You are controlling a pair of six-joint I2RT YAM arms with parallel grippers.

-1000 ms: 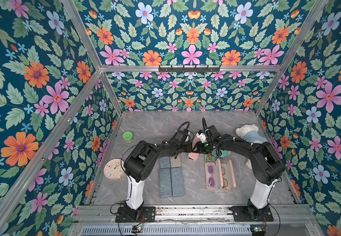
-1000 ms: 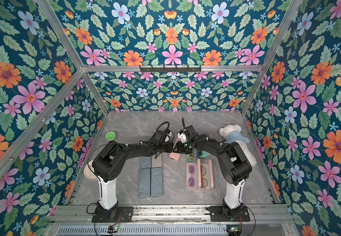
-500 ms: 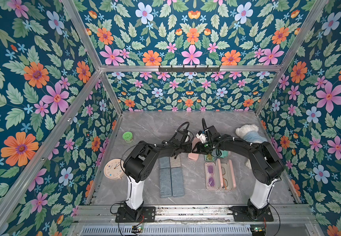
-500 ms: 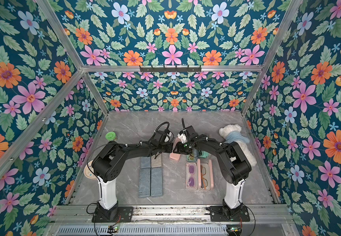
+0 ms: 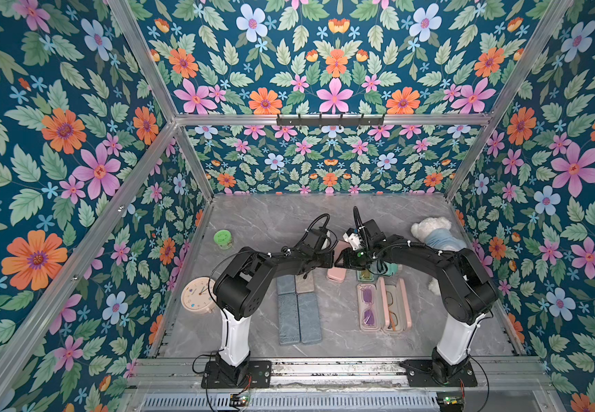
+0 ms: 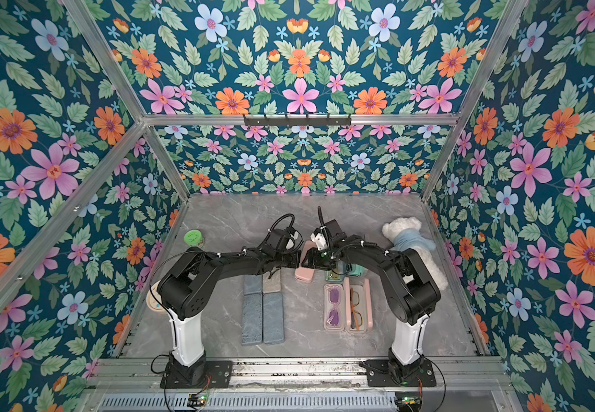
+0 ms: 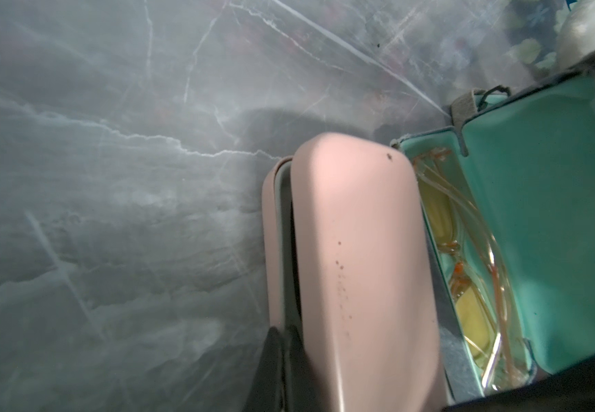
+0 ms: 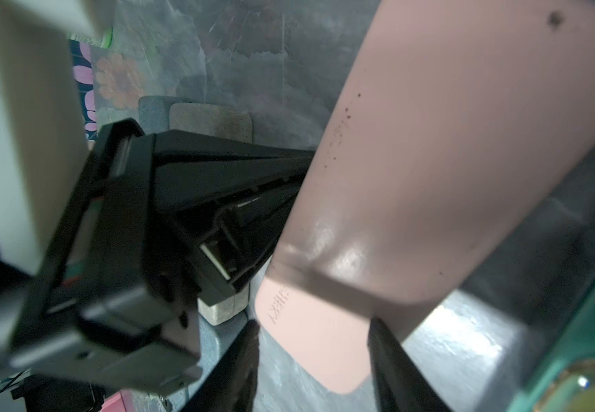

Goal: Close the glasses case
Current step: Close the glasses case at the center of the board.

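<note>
Nothing has visibly shifted in a second: both grippers are at the pink case, and the lid is not yet down.

The left gripper (image 7: 281, 342) is closed on nothing, its tip at the gap between lid (image 7: 356, 249) and base (image 7: 271, 232). The right gripper (image 8: 314, 323) straddles the case's near end with its jaws apart; I cannot tell whether they press. The step in hand looks like the closing itself, partly done. Next, I judge, the left tip must clear the seam and the lid be pressed down while the base is steadied. The case (image 5: 336, 274) lies mid-table between the arms, just left of the open teal case (image 7: 538, 232). It is a matte pink, rounded shell with dark specks, its lid ajar on the left.
</note>
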